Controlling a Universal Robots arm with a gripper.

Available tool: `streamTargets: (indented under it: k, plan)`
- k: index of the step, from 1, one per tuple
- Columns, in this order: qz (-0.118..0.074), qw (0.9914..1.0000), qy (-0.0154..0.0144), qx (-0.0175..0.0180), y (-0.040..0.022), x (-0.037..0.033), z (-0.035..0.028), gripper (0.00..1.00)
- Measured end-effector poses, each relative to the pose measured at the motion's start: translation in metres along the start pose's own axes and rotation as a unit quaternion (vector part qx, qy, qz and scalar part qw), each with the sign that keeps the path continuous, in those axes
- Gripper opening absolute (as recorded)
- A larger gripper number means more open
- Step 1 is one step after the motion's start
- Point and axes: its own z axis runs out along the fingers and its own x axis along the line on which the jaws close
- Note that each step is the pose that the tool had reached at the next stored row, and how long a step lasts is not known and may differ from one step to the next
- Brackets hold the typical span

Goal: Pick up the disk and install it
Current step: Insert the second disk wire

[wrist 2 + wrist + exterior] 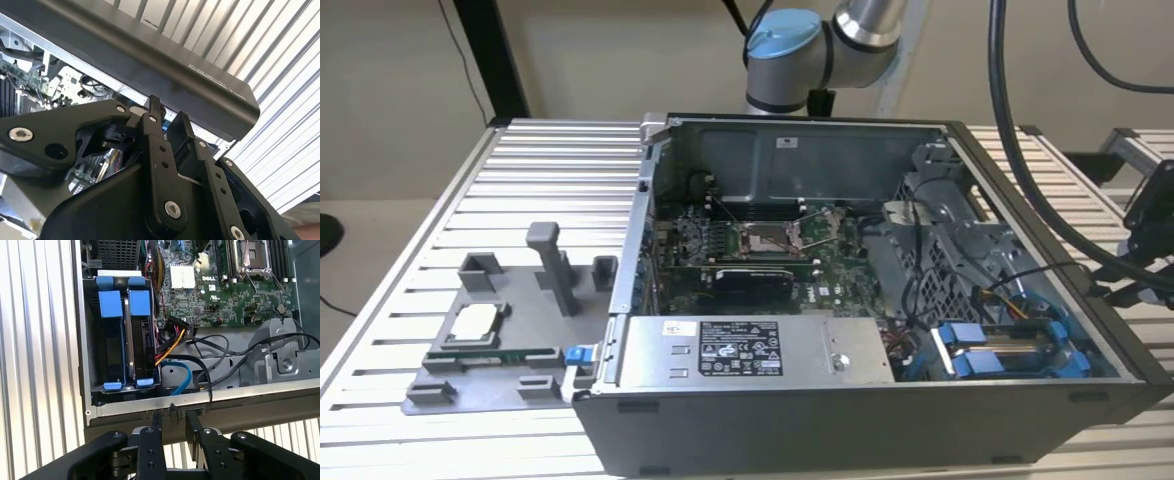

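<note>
The disk (134, 340) stands on edge in the drive bay of the open computer case (854, 430), clipped in its blue carrier (140, 302). A second blue carrier (110, 304) sits beside it in the same bay. In the exterior view the disk (1010, 346) lies low at the case's right end, between blue tabs. My gripper (173, 417) hovers just outside the case wall next to that bay, apart from the disk. It has the black connector end of a cable between its black fingers (152, 112). The exterior view has the gripper (1134, 280) at its right edge.
Orange, blue and black cables (175, 347) run beside the bay. A grey power-supply box (734, 350) and the motherboard (761, 250) fill the case. On the slatted table (547, 170), a grey fixture (440, 390) holds a small silver chip (474, 323) and a memory stick (494, 353).
</note>
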Motion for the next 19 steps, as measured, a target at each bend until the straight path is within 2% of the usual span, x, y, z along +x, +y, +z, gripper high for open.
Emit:
streamTargets:
  k: [13, 15, 19]
  plan:
    - [0.0, 1.0, -0.0001, -0.0001, 0.0006, 0.0001, 0.0002, 0.0]
    - [0.0, 1.0, -0.0002, -0.0001, 0.0051, 0.0006, 0.0006, 0.0]
    - [0.0, 1.0, -0.0009, -0.0002, 0.0228, 0.0027, 0.0021, 0.0]
